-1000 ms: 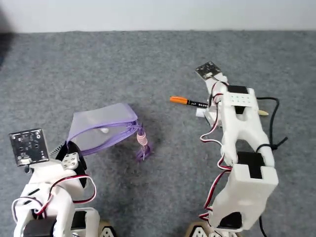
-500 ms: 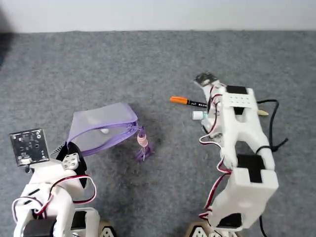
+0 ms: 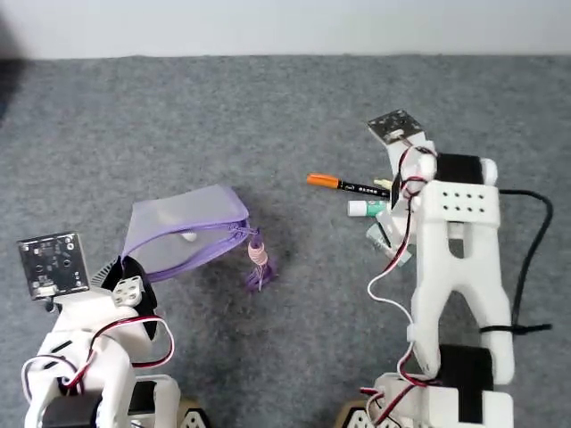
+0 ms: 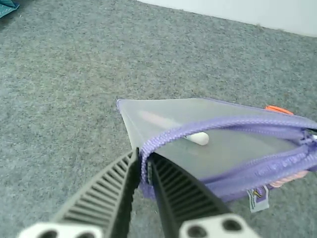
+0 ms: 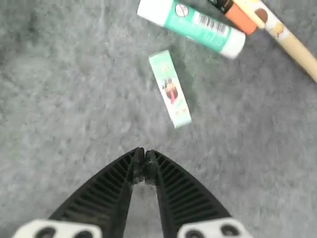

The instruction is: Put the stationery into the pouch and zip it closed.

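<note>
**Loading step in hand: pouch held open, right arm between picks**

Status. The purple pouch [image 3: 183,227] lies on the grey carpeted table [image 3: 268,107] in front of the left arm, its mouth unzipped and gaping. The left gripper [image 4: 143,161] is pinching the zip edge at one end of that mouth, which props the opening up. One small white item [image 4: 198,138] already lies inside. The zip pull, with its pink and purple tassel [image 3: 258,263], hangs at the far end of the mouth, toward the middle of the table.

Remaining stationery. Four pieces lie clustered well apart from the pouch, under the right arm:
- an orange-capped pen [image 3: 335,183];
- a white and green glue stick [image 5: 190,27], just beside the pen;
- a small mint-green block [image 5: 170,89], probably an eraser, nearest the fingertips;
- a beige pencil-like stick [image 5: 292,47], partly crossed by the pen.

Right gripper [image 5: 144,157]: fingers pressed together, holding nothing, poised above bare carpet just short of the mint-green block.

Judgement. The task appears to be early in the loading step, with zipping not yet possible.

Next move. The right fingers must spread first, then straddle the block across its narrow width and descend until they meet the carpet. The piece is low and flat, so a shallow grasp is likely to slip.
</note>
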Available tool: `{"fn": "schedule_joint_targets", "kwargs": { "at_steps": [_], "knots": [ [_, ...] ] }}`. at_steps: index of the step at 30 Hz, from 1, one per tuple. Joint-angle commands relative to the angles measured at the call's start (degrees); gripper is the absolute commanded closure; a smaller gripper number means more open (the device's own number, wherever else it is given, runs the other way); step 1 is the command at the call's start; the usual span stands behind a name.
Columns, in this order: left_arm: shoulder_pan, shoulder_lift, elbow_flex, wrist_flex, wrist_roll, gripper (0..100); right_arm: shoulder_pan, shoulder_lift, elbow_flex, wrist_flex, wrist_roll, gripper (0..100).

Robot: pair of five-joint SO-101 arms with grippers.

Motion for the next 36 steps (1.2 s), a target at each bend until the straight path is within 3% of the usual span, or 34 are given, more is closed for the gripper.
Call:
{"fn": "schedule_joint_targets", "kwargs": {
  "at_steps": [1,5,11,23,26,30,36],
  "knots": [
    [-0.44,1.05,-2.68,0.35,0.62,99,-2.42,0.22,2.64,-7.25,-0.79,89.4],
    [-0.44,1.05,-2.68,0.35,0.62,99,-5.23,5.85,2.90,-10.95,-1.67,75.4],
    [-0.44,1.05,-2.68,0.35,0.62,99,-5.67,15.78,2.90,-19.30,-3.08,82.0],
    [-0.44,1.05,-2.59,0.35,0.62,99,-3.82,26.07,2.90,-26.33,-2.99,81.8],
    [-0.44,1.05,-2.59,0.35,0.62,99,-3.74,26.51,1.76,-24.84,-2.99,84.3],
    [-0.44,1.05,-2.59,0.35,0.62,99,-3.91,24.92,-0.97,-20.62,-3.08,99.8],
    [-0.44,1.05,-3.03,0.35,0.62,99,-4.35,15.96,-1.41,-12.88,-2.99,99.1]
  ]
}}
